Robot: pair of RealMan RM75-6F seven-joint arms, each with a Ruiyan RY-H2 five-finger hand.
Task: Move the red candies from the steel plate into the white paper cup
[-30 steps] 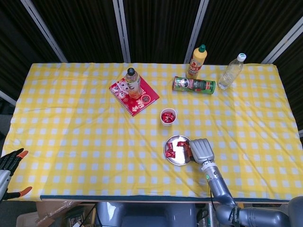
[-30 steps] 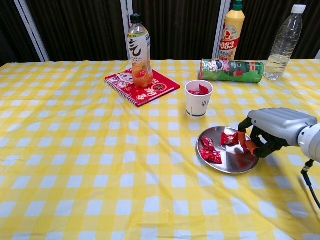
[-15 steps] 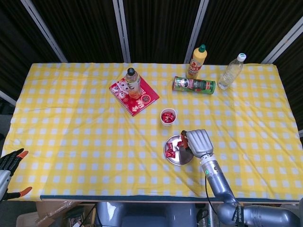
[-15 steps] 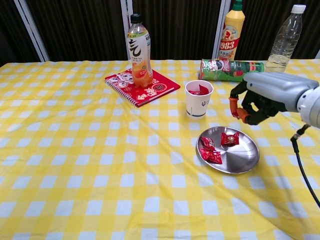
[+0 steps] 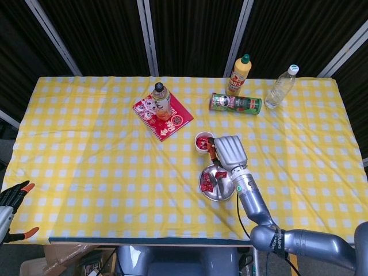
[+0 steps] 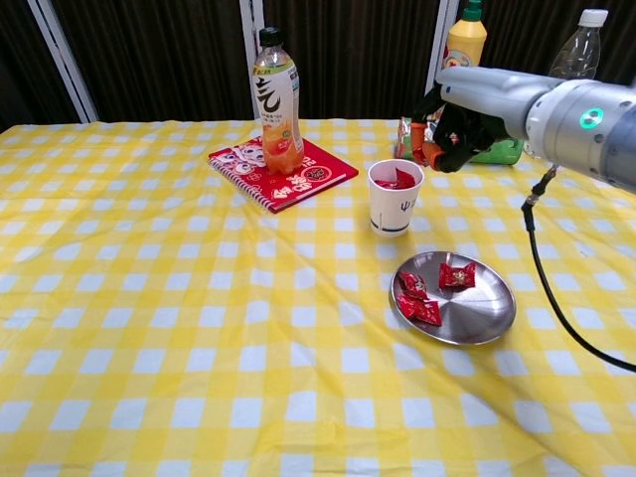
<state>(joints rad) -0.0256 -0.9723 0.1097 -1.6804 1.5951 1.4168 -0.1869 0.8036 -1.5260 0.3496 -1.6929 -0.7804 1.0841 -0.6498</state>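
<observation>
The right hand [image 6: 449, 134] has risen from the steel plate [image 6: 485, 316] to beside the white paper cup [image 6: 395, 196], fingers curled (whether it grips candy is unclear); three red candies [image 6: 419, 295] remain.

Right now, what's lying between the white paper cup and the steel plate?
Nothing: in the chest view only bare yellow checked tablecloth separates the white paper cup from the steel plate.
</observation>
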